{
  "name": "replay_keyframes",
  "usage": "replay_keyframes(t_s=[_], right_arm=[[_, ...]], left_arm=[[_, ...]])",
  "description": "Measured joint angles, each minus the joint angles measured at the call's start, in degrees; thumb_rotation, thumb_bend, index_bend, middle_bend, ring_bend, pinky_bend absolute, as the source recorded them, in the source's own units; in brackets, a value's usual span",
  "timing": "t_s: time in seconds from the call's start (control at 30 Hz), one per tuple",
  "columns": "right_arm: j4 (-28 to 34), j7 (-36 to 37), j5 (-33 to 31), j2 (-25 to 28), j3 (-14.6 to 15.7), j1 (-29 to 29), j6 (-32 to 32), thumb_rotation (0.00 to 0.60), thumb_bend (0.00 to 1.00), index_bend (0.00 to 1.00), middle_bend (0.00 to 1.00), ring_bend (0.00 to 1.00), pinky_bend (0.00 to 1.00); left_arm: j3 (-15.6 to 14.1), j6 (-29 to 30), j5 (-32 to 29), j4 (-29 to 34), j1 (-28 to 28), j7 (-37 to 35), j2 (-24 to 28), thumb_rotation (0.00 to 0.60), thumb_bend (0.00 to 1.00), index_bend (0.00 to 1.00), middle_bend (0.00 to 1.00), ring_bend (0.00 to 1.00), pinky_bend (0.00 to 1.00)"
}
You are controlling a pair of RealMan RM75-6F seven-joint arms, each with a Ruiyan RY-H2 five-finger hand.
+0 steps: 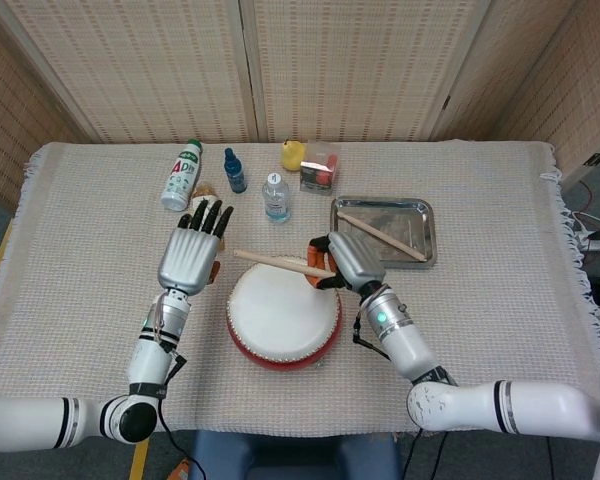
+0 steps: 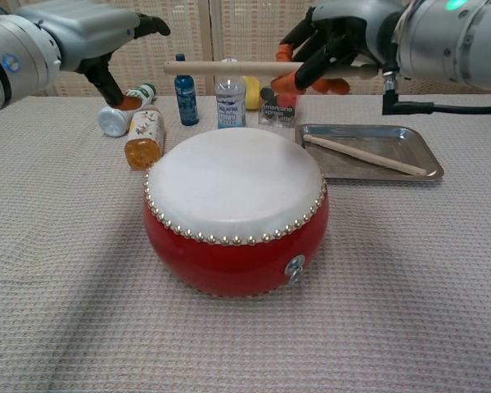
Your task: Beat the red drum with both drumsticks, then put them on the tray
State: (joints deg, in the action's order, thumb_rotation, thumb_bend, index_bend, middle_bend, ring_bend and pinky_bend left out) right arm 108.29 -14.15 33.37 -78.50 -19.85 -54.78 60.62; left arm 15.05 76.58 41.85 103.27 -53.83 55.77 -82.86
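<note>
Hovering drumstick (image 1: 280, 263), clear of drum rim (image 1: 242, 339)

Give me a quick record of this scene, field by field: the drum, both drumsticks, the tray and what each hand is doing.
drum: red drum with a white head, upright on the table, nothing touching it
held drumstick: drumstick in the air, roughly level above the drum's far edge
right hand: right hand grips that stick at its right end
left hand: left hand empty, fingers extended, off to the drum's left
tray: metal tray to the drum's right
tray contents: second drumstick lying diagonally in it
</note>
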Motion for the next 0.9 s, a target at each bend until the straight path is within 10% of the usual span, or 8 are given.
replay_keyframes(t_s=[0.37, 0.9], right_arm=[[0.8, 4.1, 4.2, 8.2, 2.4, 6.3, -1.6, 0.6, 0.77, 1.0, 0.71, 0.75, 0.84], [-19.6, 10.0, 7.1, 5.4, 5.7, 8.6, -11.7, 0.6, 0.77, 1.0, 0.71, 0.75, 0.84]], left_arm=[[-1.6, 0.2, 1.5, -0.7, 3.1, -4.2, 3.1, 0.6, 0.31, 0.0, 0.0, 0.0, 0.22], [-4.8, 2.2, 8.9, 0.0, 9.2, -10.8, 6.9, 0.6, 0.31, 0.0, 0.0, 0.0, 0.22]])
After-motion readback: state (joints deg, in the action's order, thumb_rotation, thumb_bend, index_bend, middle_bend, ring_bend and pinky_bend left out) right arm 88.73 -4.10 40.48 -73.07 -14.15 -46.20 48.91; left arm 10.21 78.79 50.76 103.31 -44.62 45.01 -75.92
